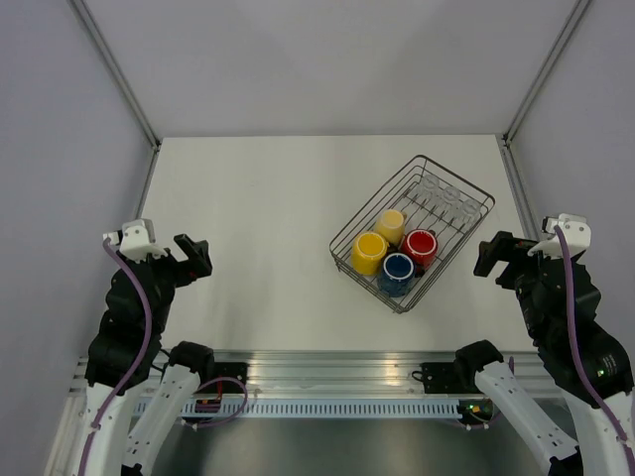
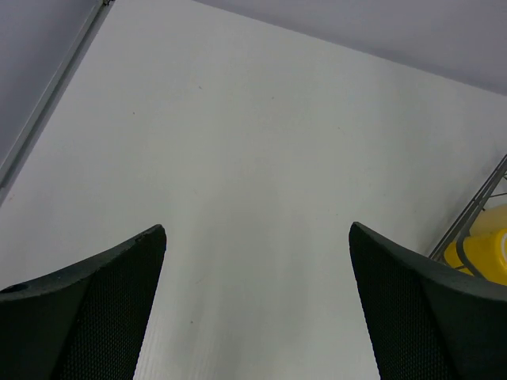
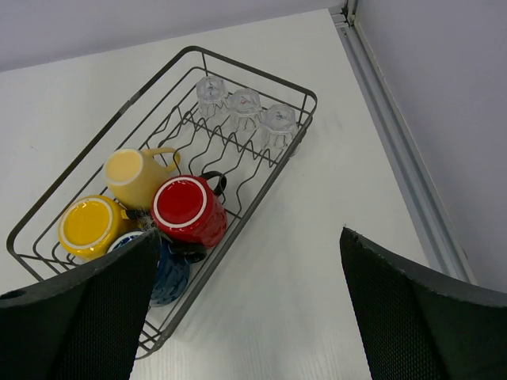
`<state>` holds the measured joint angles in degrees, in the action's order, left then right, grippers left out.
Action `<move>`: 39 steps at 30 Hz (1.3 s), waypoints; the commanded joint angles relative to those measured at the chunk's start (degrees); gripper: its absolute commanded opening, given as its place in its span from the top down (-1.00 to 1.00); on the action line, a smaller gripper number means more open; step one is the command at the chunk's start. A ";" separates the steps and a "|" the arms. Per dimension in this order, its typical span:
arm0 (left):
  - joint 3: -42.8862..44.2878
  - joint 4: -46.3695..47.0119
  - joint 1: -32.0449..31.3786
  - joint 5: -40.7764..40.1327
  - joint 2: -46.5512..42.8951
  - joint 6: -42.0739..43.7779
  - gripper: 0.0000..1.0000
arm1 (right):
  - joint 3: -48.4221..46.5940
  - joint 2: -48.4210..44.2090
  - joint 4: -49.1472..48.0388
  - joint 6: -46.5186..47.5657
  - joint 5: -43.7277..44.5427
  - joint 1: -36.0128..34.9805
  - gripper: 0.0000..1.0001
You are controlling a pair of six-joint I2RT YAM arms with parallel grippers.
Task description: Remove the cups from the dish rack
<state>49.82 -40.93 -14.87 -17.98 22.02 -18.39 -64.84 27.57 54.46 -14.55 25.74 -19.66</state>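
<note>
We see the cups all in the dish rack [image 1: 375, 205], which sits at an angle on the right half of the desk [image 1: 248, 198], ahead of the right arm and well apart from the left one. Four mugs crowd its near end. The pale yellow mug [image 3: 131, 176] lies tilted with its handle pointing toward the rack's middle. The bright yellow mug [image 3: 89, 227] is just beside it, at the near left corner. The red mug [image 3: 186, 210] touches the pale yellow one and shows its flat, ringed end upward. The dark blue mug [image 1: 398, 271] is nearest the arms and is partly hidden behind a finger in the right wrist view. At the far end, three clear glass tumblers [image 3: 243, 103] stand in a row along the rim, close together.

The right gripper [image 3: 249, 233] hovers above the desk just off the rack's near right side. Its fingers are spread wide and hold nothing. The left gripper [image 2: 256, 229] hangs over bare desk near the left edge, its fingers likewise parted and empty. In its wrist view we catch only a bit of the rack's wire and a yellow mug at the right border.
</note>
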 commanded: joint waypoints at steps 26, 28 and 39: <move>-1.13 4.54 -0.16 11.90 2.50 -0.07 -0.99 | 8.15 17.05 -21.50 -7.95 -19.15 -0.12 -0.96; -1.31 5.07 -0.16 14.88 2.50 0.55 -0.99 | 7.71 20.49 -21.50 -7.87 -18.45 -0.12 -0.96; -1.57 5.51 -0.16 16.66 2.85 0.90 -0.99 | 2.45 39.83 -24.31 -6.72 -14.14 -4.41 -0.96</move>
<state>48.36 -38.37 -14.87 -3.18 24.25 -18.46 -57.91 65.01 33.58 -21.21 8.67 -21.87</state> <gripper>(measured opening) 0.993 0.979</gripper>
